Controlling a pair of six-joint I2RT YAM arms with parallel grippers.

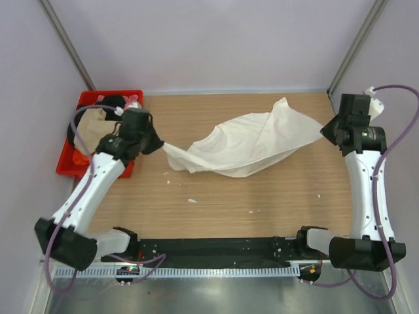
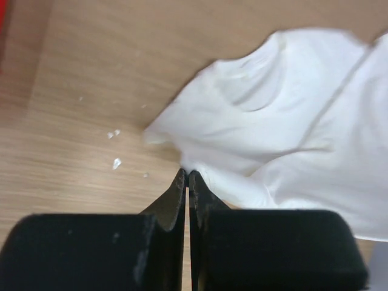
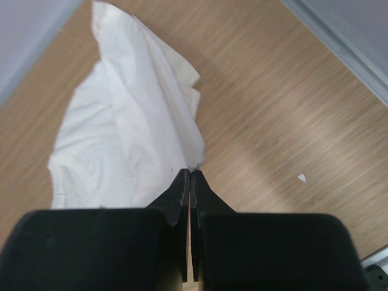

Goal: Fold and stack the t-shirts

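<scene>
Left gripper (image 2: 188, 176) pinches the shirt (image 1: 249, 144) corner just right of the crate (image 1: 64, 169) — right gripper (image 3: 191, 174) clamps its far end; best pull apart evenly, taut, before laying flat

Pale lilac walls (image 1: 216, 39) enclose a wood-grain table (image 1: 216, 196).

No readable text, label, brand, number or sign found in any view. Cream t-shirt (image 1: 249, 140): plain cloth, no print or tag made out. Red crate (image 1: 65, 165): no marking seen on visible wall. Arm housings: no lettering discernible at this sharpness.
</scene>
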